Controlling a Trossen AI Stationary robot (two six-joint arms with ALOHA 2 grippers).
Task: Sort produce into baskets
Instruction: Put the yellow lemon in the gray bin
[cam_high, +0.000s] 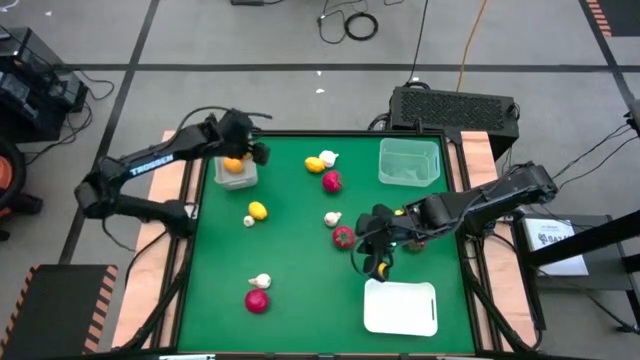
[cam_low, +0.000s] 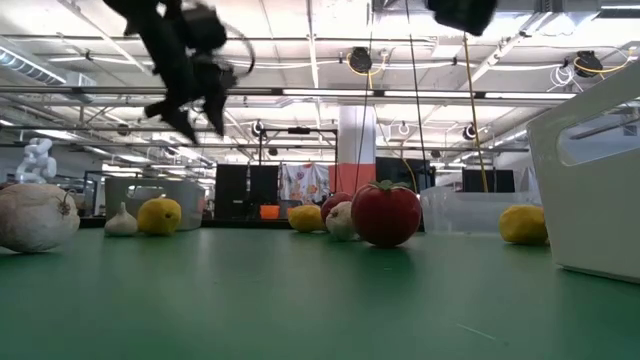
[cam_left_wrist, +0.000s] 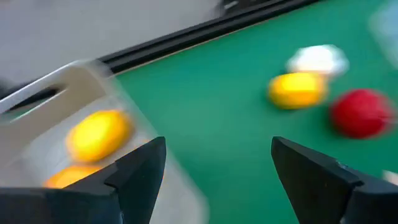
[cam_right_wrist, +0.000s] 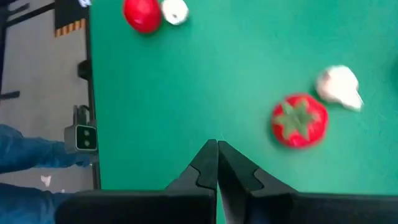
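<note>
My left gripper (cam_high: 252, 152) (cam_left_wrist: 217, 155) is open and empty, above the translucent whitish bin (cam_high: 236, 174), which holds yellow-orange fruits (cam_left_wrist: 99, 134). My right gripper (cam_high: 368, 252) (cam_right_wrist: 216, 148) is shut and empty above the green table, between a red tomato-like piece (cam_high: 343, 237) (cam_right_wrist: 300, 120) and a lemon (cam_high: 383, 267). The other produce lies on the table. A lemon (cam_high: 258, 210) lies by a garlic bulb (cam_high: 248, 221). A lemon (cam_high: 314, 165), a garlic bulb (cam_high: 328, 157) and a red fruit (cam_high: 332, 181) lie together. One garlic bulb (cam_high: 332, 218) lies by a red tomato. A garlic bulb (cam_high: 262, 282) lies by a red fruit (cam_high: 257, 300).
The clear greenish bin (cam_high: 408, 163) stands at the far right and shows nothing inside. The white bin (cam_high: 400, 308) lies at the near right, close to my right gripper. A black box (cam_high: 455, 105) stands beyond the far edge. A blue sleeve (cam_right_wrist: 25, 155) shows beside the table.
</note>
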